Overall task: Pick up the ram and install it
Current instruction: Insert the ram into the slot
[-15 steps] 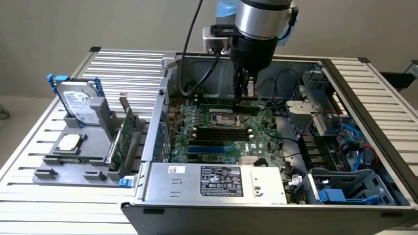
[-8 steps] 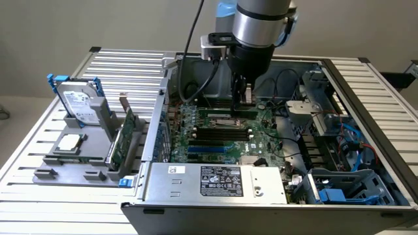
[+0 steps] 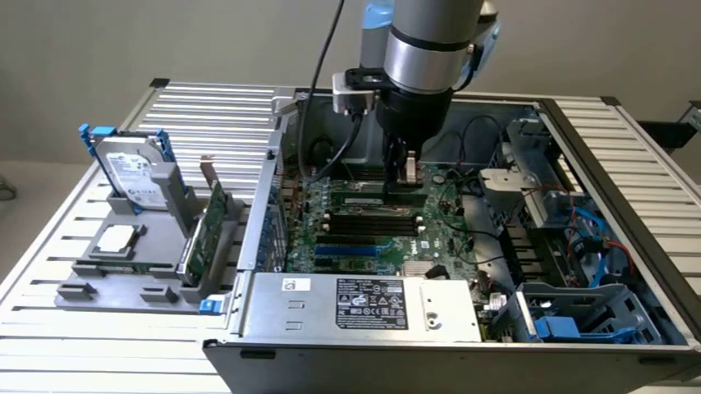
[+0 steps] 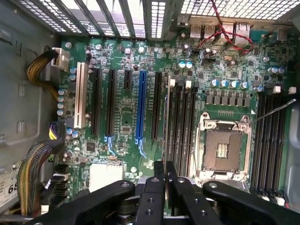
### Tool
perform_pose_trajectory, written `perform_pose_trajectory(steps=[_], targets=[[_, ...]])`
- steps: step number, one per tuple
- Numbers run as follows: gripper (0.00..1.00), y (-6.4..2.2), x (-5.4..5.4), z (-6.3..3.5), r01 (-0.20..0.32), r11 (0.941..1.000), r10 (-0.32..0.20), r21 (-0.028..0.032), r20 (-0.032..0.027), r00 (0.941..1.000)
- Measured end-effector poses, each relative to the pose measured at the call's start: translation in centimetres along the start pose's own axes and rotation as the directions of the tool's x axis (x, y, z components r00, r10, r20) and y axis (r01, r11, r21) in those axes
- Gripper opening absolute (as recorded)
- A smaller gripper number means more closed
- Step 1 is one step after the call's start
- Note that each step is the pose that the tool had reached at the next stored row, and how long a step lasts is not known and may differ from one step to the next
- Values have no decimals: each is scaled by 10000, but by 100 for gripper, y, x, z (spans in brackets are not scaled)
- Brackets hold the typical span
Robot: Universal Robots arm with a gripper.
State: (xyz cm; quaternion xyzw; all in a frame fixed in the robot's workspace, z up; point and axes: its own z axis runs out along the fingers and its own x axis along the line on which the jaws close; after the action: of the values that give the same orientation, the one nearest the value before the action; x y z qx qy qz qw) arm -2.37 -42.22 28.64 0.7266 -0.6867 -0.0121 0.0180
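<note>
My gripper (image 3: 406,174) reaches down into the open computer case (image 3: 613,148), over the motherboard (image 3: 438,238). Its fingers (image 4: 158,180) are nearly together, shut on the ram (image 3: 373,199), a narrow green stick with dark chips. The ram lies along the black memory slots (image 3: 378,220), at the slot nearest to the power supply. In the wrist view the ram (image 4: 167,122) shows edge-on as a thin line running away from the fingertips, beside the black slots (image 4: 183,126) with white clips. Whether it is seated in the slot I cannot tell.
A grey fixture (image 3: 88,271) at the exterior view's left holds a hard drive (image 3: 131,176), a taller green card (image 3: 208,234) and a small chip (image 3: 115,240). The power supply (image 3: 362,300), drive cage (image 3: 570,316), cables (image 4: 35,171) and CPU socket (image 4: 222,147) crowd the case.
</note>
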Motion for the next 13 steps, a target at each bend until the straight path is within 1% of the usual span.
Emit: perform_pose_trajectory(steps=[13], targets=[[13,-10,-23,238,-2,10000,2,3,1,10000]])
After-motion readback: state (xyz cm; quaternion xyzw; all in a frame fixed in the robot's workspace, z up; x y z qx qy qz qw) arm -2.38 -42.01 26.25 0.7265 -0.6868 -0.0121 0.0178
